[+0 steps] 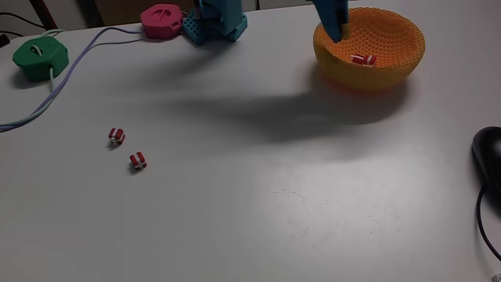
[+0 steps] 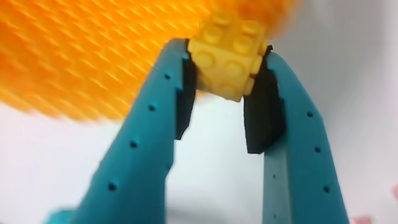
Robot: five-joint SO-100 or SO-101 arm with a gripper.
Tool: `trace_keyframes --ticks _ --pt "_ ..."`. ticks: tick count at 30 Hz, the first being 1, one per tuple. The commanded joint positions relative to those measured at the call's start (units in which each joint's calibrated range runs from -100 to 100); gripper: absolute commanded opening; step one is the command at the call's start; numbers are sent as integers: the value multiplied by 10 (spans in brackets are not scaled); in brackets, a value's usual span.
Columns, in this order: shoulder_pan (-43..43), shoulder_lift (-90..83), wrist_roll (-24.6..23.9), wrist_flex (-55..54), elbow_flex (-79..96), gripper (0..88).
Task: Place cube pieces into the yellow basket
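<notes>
One red-and-white cube (image 1: 363, 59) already lies in the yellow basket (image 1: 391, 74), the end effector (image 2: 225, 93) clenches a yellow studded brick (image 2: 227, 57) at its rim, and two cubes (image 1: 117, 136) (image 1: 138, 160) wait on the bench (image 1: 258, 196).

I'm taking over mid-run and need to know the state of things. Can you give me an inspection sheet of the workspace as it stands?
Surface: white table, bare in the middle, faint scuffs.
Job's things: yellow basket at the far right in the fixed view, one red-and-white cube inside; two more cubes on the table at the left; a yellow studded piece held in the tool.
Clutter: green puck, pink puck, black mouse at the right edge.
Tool: the tool, teal, shut on the yellow studded piece, at the basket's rim.
Cables: pale cables from the pucks run off the left edge; the mouse lead runs off the bottom right.
Surroundings: arm base at the far edge.
</notes>
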Motion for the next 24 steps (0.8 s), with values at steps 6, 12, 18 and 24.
trace_keyframes --ticks 6,12,18,24 --pt "-85 -18 -31 -201 64 369" --pt "54 -75 25 -62 15 372" --pt "464 -88 142 22 -63 341" --pt "767 -1 151 -181 -11 332"
